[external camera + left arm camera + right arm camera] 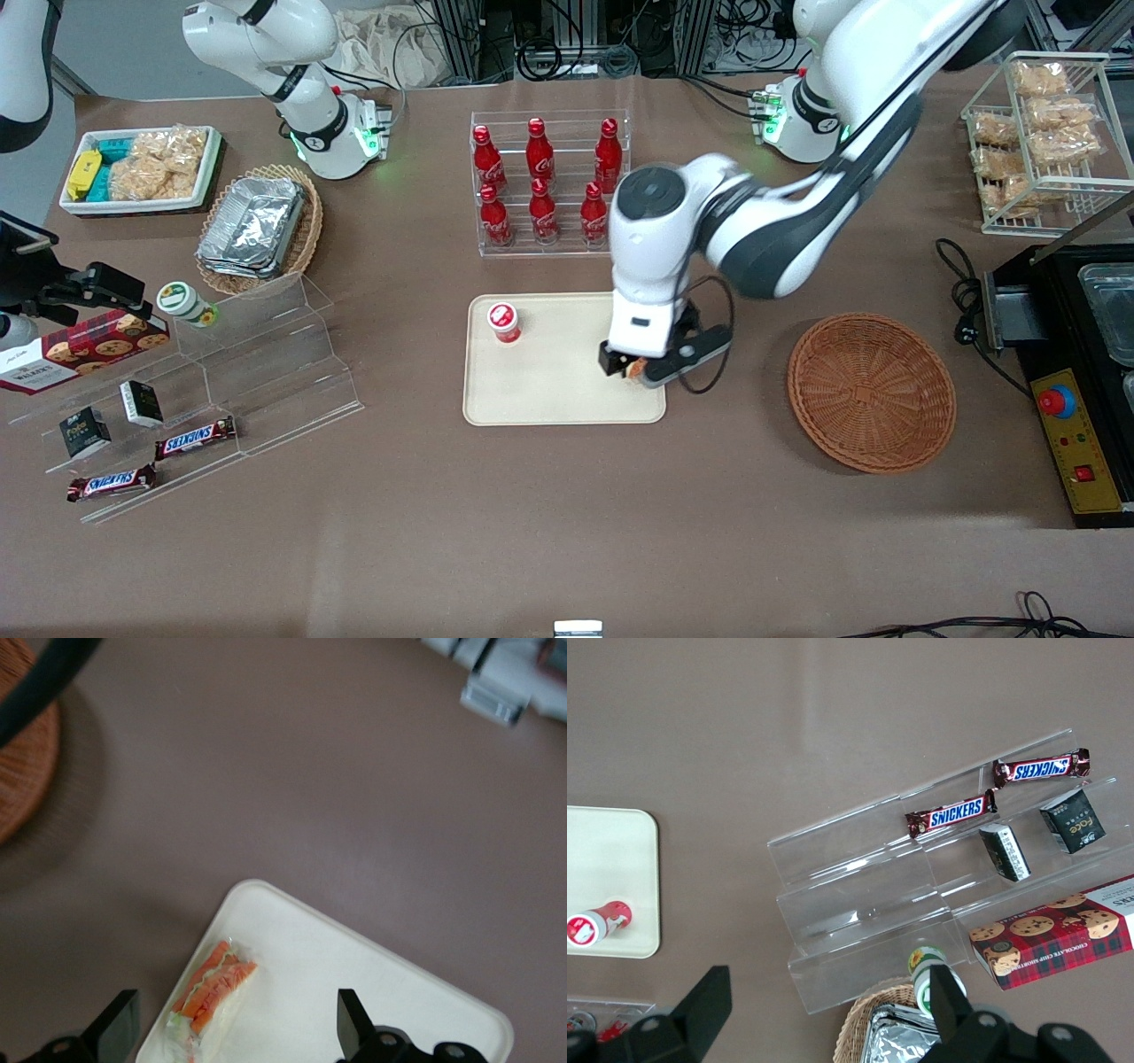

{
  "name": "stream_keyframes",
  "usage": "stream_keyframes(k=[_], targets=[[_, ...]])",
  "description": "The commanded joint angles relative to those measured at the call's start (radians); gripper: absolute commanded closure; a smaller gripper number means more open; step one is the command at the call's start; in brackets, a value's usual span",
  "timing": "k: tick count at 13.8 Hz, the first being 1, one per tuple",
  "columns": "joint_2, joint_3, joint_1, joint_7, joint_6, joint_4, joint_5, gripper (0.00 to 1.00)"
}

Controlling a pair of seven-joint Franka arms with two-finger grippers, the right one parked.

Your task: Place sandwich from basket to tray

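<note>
Hovering gripper [232, 1028], fingers spread apart, directly above wedge sandwich [211, 992] lying near tray [372, 974] edge; lifting straight upward, avoiding dragging sandwich toward nearby empty basket [871, 391].

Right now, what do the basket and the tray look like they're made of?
The basket looks like woven reddish-brown wicker, with ribs radiating from its center. The tray seems to be matte cream plastic, smooth with rounded corners. The claw hangs open above the sandwich on it.

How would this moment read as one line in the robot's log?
stage: release | sandwich: lying on tray | gripper: open, above sandwich | basket: empty
</note>
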State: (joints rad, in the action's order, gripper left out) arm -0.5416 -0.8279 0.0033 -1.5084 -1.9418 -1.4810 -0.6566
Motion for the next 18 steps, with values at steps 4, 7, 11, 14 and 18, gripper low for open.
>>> stream_keyframes(k=[4,7,11,14,18], targets=[[0.317,0.001,0.191,0.181,0.098,-0.036,0.303,0.0],[0.385,0.001,0.34,0.449,0.17,-0.025,0.437,0.0],[0.41,0.013,0.467,0.768,0.239,-0.024,0.503,0.0],[0.452,0.274,0.323,0.975,0.267,-0.022,0.564,0.0],[0.538,0.654,0.078,1.212,0.274,-0.079,0.65,0.0]])
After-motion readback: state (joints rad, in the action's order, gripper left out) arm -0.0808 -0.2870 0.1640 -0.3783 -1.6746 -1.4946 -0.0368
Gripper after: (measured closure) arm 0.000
